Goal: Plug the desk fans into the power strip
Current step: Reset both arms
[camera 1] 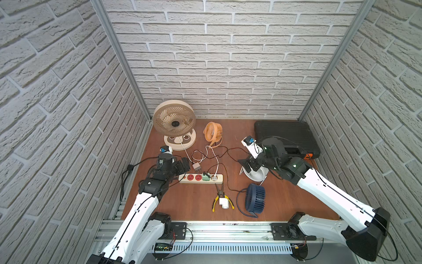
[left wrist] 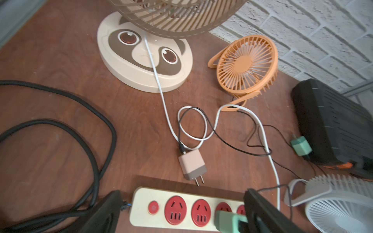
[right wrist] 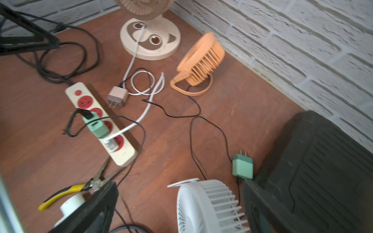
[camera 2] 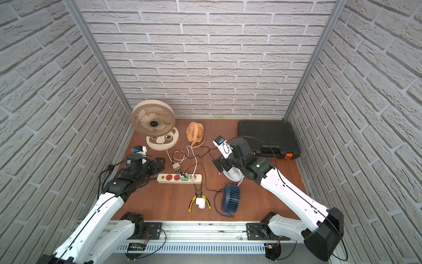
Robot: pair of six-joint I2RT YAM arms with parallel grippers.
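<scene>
Top views both show the power strip (camera 1: 198, 177) lying across the middle of the brown table (camera 1: 182, 201). Its switch end points toward the left gripper (camera 1: 186, 166), whose jaws stand wide apart with nothing in them. A green adapter (camera 1: 206, 177) and a white plug (camera 1: 214, 177) sit in the two sockets farthest from the switch, and a pink adapter (camera 1: 196, 166) lies loose just beside the strip. The right gripper (camera 1: 245, 165) hangs over a white fan (camera 1: 254, 176), spread wide and empty too.

Left wrist view: the strip appears between the spread fingers (left wrist: 105, 211), and the two sockets nearest the switch are free.

Right wrist view: the white fan shows between the spread fingers (right wrist: 262, 201). A second green adapter (right wrist: 242, 166) lies unplugged just beside a black case (right wrist: 323, 171).
</scene>
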